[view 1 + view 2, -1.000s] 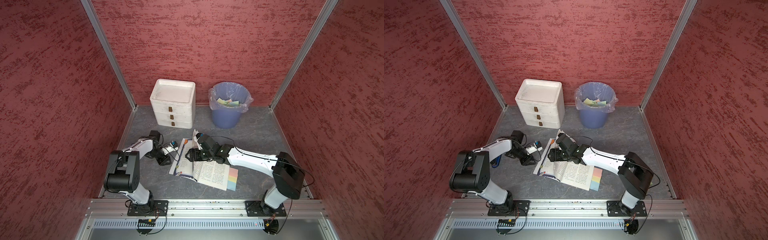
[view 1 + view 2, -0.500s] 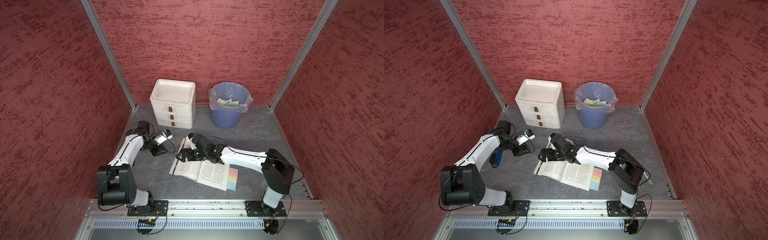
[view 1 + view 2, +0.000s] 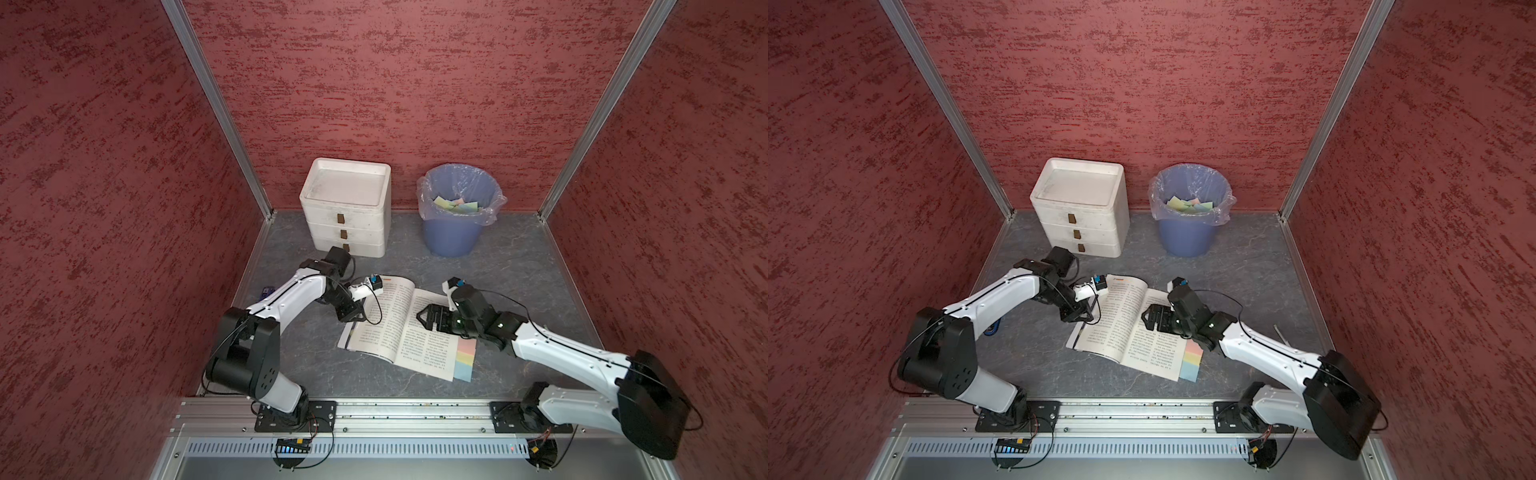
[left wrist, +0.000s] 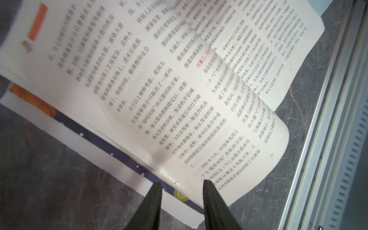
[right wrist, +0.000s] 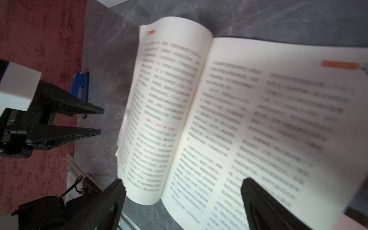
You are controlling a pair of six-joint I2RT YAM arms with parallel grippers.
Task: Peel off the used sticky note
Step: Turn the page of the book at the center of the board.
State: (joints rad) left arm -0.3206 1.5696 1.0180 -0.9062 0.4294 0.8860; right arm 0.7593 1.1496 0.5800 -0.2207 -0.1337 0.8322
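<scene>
An open book (image 3: 399,328) lies on the grey floor. A strip of pink, yellow, green and blue sticky notes (image 3: 465,359) lies at the front outer corner of its right page, seen in both top views (image 3: 1192,359). Which note is the used one I cannot tell. My left gripper (image 3: 355,316) sits at the book's left edge, its jaws a little apart and holding nothing (image 4: 181,184). My right gripper (image 3: 422,320) hovers over the right page near the spine, open wide and empty (image 5: 183,182). It is behind the notes and apart from them.
A white drawer unit (image 3: 345,208) and a lined blue bin (image 3: 457,212) holding discarded notes stand at the back wall. A small blue object (image 3: 266,293) lies by the left wall. A metal rail (image 3: 374,415) runs along the front.
My left gripper rose a little and moved slightly right, to the book's left edge. My right gripper drew back from the left page to the right page.
</scene>
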